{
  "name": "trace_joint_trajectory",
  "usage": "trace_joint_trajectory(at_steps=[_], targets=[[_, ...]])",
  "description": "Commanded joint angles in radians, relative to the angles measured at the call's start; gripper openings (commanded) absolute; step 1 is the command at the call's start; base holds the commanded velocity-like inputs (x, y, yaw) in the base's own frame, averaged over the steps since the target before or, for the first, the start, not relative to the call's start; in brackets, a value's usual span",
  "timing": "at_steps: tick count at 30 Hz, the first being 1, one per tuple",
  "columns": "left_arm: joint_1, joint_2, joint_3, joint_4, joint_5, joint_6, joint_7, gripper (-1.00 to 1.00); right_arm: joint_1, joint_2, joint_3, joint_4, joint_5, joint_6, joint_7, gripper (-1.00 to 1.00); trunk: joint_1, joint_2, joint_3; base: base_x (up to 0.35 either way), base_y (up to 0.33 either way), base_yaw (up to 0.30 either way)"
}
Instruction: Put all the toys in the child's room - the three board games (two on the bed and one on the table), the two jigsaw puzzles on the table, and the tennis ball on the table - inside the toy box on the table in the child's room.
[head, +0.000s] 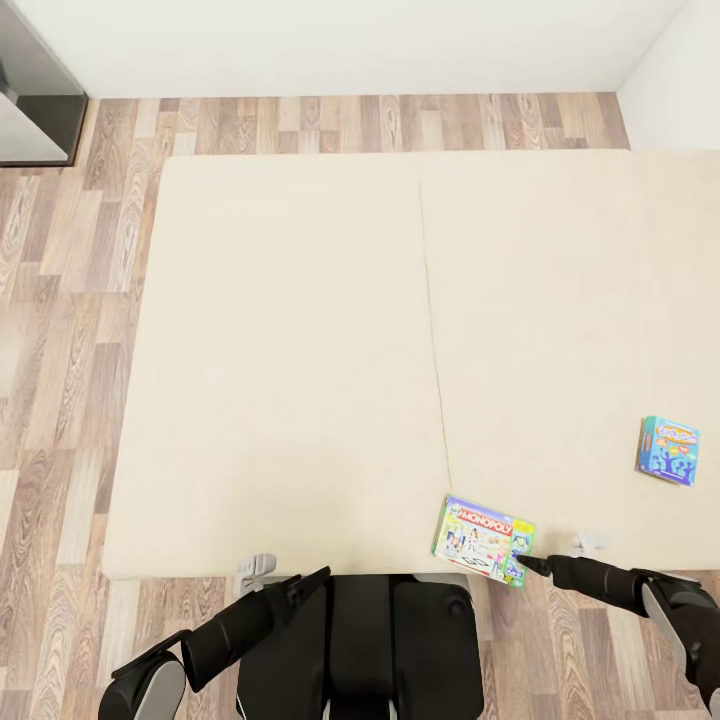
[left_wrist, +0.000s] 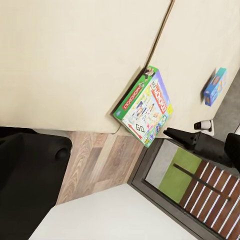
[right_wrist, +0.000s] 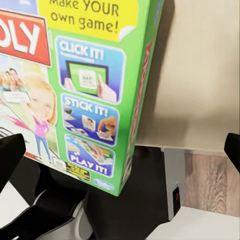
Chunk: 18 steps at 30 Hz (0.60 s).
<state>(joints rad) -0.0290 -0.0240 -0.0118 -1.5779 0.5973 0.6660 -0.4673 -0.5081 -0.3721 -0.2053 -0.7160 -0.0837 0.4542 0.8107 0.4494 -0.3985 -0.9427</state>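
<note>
Two right gripper (right_wrist: 120, 150) fingers spread wide, flanking MONOPOLY box (right_wrist: 75, 90) corner, left gripper (head: 300, 583) unclear

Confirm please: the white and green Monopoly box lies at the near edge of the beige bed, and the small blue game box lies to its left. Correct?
Not quite. In the head view the small blue game box lies to the right of the white and green Monopoly box, not the left. Both are on the beige bed.

The board game box (right_wrist: 95, 90) reads "MONOPOLY", "make YOUR own game!", "CLICK IT!", "STICK IT!", "PLAY IT!" and "GO".
</note>
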Motion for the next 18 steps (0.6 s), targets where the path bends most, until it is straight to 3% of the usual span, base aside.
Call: trace_joint_trajectory(at_steps=[1, 18], targets=[[0.0, 0.0, 0.001, -0.001, 0.006, 0.007, 0.0, 1.0, -0.002, 0.007, -0.002, 0.009, -0.007, 0.007, 0.0, 1.0, 0.001, -0.001, -0.001, 0.0, 0.0, 0.0], [0.0, 0.0, 0.001, -0.001, 0.006, 0.007, 0.0, 1.0, -0.002, 0.019, -0.001, 0.018, -0.008, -0.001, 0.008, 1.0, 0.001, -0.001, -0.001, 0.0, 0.0, 0.0]])
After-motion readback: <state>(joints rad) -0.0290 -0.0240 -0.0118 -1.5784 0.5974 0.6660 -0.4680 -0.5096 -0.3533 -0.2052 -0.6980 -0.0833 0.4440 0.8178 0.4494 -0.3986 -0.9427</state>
